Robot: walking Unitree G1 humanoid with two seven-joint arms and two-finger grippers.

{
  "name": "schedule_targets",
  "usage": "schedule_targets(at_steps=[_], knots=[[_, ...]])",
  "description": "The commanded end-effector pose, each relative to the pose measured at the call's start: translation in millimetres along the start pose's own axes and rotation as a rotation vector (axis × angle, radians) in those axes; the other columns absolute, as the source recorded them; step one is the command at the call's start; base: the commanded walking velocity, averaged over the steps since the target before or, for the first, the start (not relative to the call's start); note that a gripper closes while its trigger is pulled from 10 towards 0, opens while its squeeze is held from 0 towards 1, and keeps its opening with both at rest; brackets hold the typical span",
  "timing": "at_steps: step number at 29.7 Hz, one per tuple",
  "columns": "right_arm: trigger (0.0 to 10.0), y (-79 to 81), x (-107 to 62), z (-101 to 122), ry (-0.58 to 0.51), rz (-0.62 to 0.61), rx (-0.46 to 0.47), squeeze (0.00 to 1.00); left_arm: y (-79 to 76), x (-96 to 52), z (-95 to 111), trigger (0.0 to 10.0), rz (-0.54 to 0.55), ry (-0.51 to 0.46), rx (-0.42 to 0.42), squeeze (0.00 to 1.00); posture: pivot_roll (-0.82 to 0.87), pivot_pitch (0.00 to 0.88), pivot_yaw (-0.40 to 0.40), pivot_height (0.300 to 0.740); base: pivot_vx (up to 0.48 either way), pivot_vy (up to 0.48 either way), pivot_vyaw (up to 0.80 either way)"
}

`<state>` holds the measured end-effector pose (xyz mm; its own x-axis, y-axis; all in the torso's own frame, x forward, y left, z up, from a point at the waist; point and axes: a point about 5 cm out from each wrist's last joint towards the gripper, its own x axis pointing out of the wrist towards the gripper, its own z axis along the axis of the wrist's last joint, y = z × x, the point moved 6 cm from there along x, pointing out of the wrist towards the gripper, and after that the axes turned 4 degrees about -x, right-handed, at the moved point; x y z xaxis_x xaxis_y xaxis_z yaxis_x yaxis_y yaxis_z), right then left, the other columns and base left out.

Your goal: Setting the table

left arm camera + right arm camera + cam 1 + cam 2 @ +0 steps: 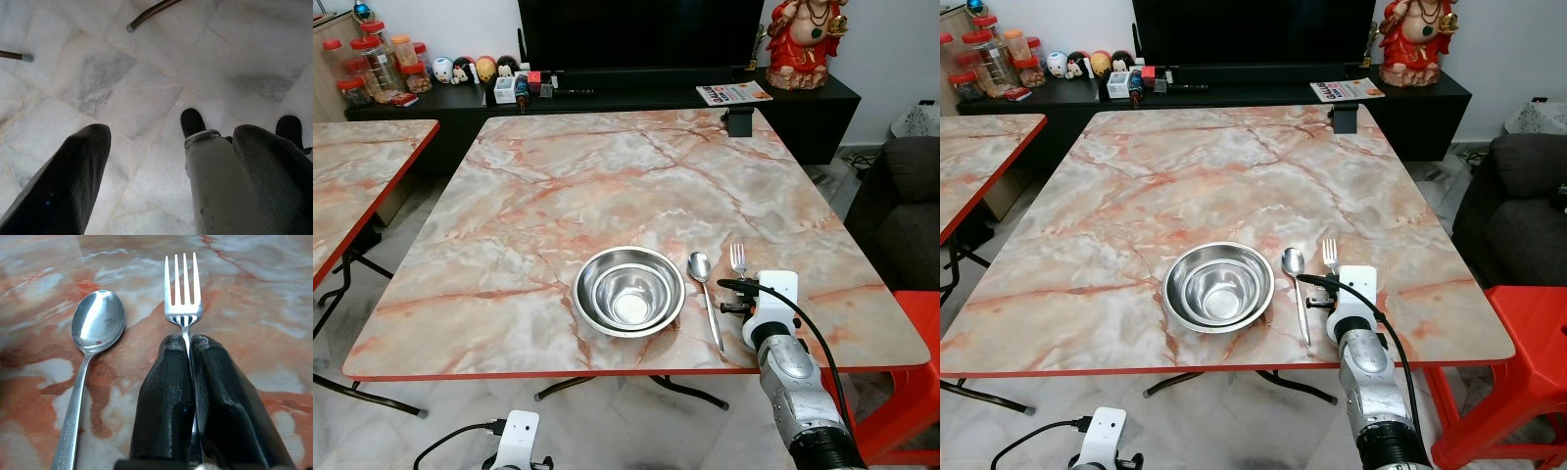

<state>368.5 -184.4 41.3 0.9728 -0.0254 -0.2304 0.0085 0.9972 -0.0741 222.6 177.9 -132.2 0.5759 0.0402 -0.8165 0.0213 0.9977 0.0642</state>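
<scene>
The right pincer (188, 377) is clamped on the fork (183, 289) handle, low over the near right part of the table (607, 186), tines pointing away from the robot. Just beside the fork on its left lies the spoon (703, 284), then two nested steel bowls (628, 291). The left pincer (171, 166) hangs over the floor (146, 73), fingers apart.

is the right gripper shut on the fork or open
Shut on the fork: the right gripper has both black fingers pressed against the fork's handle, tines sticking out ahead, beside the spoon.
</scene>
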Motion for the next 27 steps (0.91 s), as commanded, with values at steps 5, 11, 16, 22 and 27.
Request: schedule_targets(at_steps=[5,11,16,22,27], knots=[[10.0,0.2,3.3,7.6,-0.016,0.001,0.012,0.13,3.7,-0.2,-3.1,10.0,0.009,0.019,0.009,0.00,-0.08,0.000,0.028,0.740,0.000,0.000,0.00],[10.0,3.0,3.5,5.1,-0.007,0.012,0.010,0.00,3.6,-0.2,-3.3,10.0,0.010,0.019,0.007,0.00,-0.08,0.000,0.026,0.740,0.000,0.000,0.00],[10.0,3.6,3.6,4.6,-0.004,0.016,0.010,0.00,3.8,-0.1,-2.9,10.0,0.011,0.019,0.006,0.00,-0.08,0.000,0.025,0.740,0.000,0.000,0.00],[10.0,-0.1,2.9,16.3,-0.064,-0.004,0.017,0.00,3.9,0.1,-1.7,10.0,0.011,0.016,0.004,0.00,-0.07,0.000,0.025,0.740,0.000,0.000,0.00],[10.0,-3.5,0.1,35.5,-0.157,-0.020,0.043,0.00,4.4,0.1,-1.8,10.0,0.012,0.017,0.003,0.00,-0.08,0.000,0.027,0.740,0.000,0.000,0.00]])
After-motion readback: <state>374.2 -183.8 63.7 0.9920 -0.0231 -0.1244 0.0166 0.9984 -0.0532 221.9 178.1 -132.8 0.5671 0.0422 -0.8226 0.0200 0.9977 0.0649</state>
